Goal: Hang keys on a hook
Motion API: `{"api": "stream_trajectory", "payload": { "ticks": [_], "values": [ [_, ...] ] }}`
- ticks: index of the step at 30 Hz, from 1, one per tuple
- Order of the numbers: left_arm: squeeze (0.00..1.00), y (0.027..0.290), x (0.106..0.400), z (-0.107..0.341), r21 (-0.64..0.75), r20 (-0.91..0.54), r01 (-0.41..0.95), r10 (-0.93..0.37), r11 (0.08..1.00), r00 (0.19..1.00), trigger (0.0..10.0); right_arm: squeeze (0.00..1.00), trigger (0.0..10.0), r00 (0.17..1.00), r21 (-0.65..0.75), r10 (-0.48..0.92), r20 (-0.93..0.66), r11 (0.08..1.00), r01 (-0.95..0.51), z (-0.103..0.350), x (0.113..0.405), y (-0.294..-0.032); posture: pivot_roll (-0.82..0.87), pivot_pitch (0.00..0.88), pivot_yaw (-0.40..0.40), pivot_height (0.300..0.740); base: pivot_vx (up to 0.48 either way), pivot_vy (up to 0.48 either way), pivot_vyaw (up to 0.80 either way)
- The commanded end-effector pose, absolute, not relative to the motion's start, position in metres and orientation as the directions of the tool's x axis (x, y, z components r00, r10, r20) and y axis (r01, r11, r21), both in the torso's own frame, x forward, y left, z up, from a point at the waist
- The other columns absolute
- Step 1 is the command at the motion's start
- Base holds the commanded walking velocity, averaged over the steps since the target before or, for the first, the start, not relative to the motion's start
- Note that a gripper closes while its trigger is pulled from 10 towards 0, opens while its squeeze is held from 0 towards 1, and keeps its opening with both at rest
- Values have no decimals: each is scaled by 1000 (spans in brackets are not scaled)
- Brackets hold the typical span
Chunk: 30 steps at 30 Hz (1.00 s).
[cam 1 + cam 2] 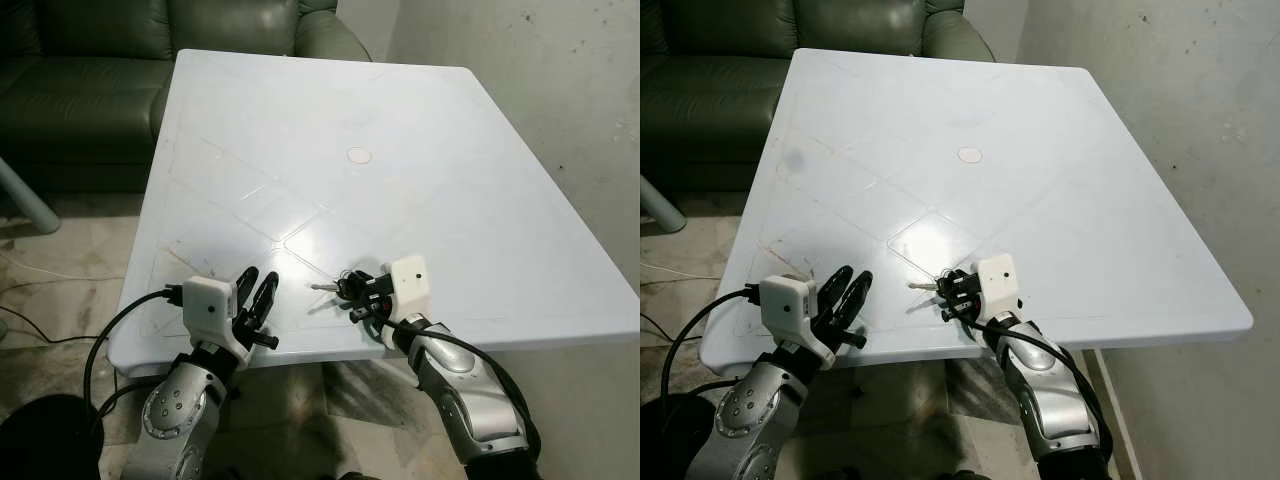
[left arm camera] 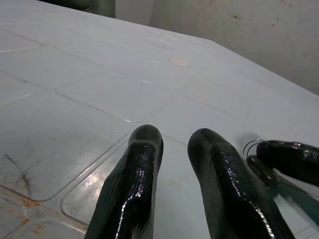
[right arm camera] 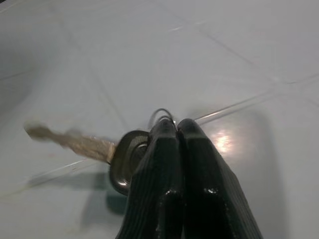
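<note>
Keys (image 3: 107, 149) pinched in right pincer (image 3: 177, 124); unlabelled.

White plastic table (image 1: 420, 120), centre frame, faint diamond grooves, round cap (image 1: 358, 155) mid-top; keys (image 1: 340, 289) at lower centre near front edge
</note>
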<state>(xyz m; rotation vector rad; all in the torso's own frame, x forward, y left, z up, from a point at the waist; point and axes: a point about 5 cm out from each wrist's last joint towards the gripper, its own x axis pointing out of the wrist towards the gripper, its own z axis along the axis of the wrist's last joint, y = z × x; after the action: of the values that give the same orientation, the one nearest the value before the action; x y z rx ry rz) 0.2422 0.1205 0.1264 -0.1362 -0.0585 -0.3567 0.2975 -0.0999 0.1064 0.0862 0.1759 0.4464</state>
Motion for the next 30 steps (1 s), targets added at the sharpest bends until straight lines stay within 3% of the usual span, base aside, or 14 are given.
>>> {"api": "stream_trajectory", "payload": {
  "ticks": [1,13,21,22,23,24,25,27,30],
  "values": [
    [0,119,245,128,-117,85,351,-343,929,936,10000,0,0,909,151,395,-134,915,-375,115,302,-107,4,141,-96,740,0,0,0],
    [0,126,279,158,-119,189,317,-292,941,938,10000,0,0,969,246,243,35,938,-244,168,327,-119,-8,83,-88,740,0,0,0],
    [0,143,309,188,-136,269,261,-218,956,938,10000,0,0,973,175,158,166,967,-187,198,333,-131,-26,38,-74,740,0,0,0],
    [0,146,313,190,-140,273,255,-210,957,939,10000,0,745,960,65,196,202,975,-213,201,332,-131,-31,25,-70,740,0,0,0],
    [0,147,315,191,-146,273,252,-206,957,940,10000,0,745,950,5,229,210,972,-235,201,332,-131,-31,25,-70,740,0,0,0],
    [0,148,317,190,-148,264,246,-202,958,943,10000,0,9490,924,-46,281,258,959,-279,202,327,-129,-34,18,-67,740,0,0,0],
    [0,150,320,189,-142,254,237,-196,961,947,10000,0,10000,892,-108,348,290,938,-331,200,322,-127,-34,18,-67,740,0,0,0],
    [0,150,321,188,-141,252,235,-195,962,948,10000,0,10000,895,-92,346,283,938,-334,197,322,-128,-35,8,-63,740,0,0,0],
    [0,154,325,183,-188,227,228,-183,955,956,10000,0,10000,922,-7,260,287,963,-270,187,319,-137,-38,0,-55,740,0,0,0]
  ]
}}
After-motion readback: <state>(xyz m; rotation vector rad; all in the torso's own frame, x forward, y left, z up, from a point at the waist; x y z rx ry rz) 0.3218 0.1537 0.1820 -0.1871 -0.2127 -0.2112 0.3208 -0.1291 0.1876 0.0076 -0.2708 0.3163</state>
